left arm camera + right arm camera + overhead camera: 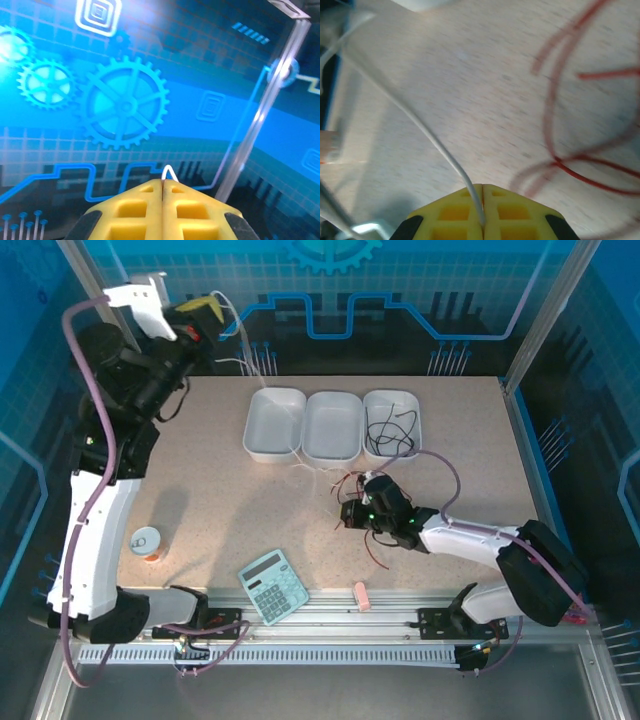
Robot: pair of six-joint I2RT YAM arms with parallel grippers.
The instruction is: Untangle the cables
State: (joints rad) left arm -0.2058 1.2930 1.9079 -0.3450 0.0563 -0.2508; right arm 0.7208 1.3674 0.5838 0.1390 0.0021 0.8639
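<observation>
My left gripper [207, 310] is raised high at the back left, its yellow fingers [145, 205] shut on a white cable. A small loop of that cable [169, 173] pokes out past the tips. The white cable [243, 335] drops from there across the left tray to the table. My right gripper [348, 516] is low over the middle of the table and shut on the white cable [422, 127], which enters between its fingertips [483, 188]. Red cables [554, 105] lie looped on the tabletop to its right, also seen as red cables [352, 481]. Black cables [386, 430] lie in the right tray.
Three white trays [262, 445], [332, 452], [412, 410] stand in a row at the back. A calculator [273, 586], a small pink block [362, 596] and a white-and-orange cup [147, 543] sit near the front edge.
</observation>
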